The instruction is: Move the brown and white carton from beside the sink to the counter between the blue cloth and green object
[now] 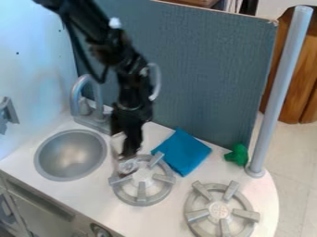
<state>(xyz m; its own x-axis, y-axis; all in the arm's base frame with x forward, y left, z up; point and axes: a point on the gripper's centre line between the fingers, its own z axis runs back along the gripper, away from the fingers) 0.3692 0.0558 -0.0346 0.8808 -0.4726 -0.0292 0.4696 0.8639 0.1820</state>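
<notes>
Where the sink [70,155] adjoins the nearer burner [142,189], the gripper [130,153] hangs low, beside a small silvery object [127,166] at that burner's rim; whether it is grasping cannot be determined. Blue cloth [183,152] lies toward the counter's [99,199] back edge, green item [237,155] near its rounded right end.

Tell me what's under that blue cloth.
The blue cloth lies on the white counter, which shows around it; anything directly beneath the cloth is covered and cannot be seen.
</notes>
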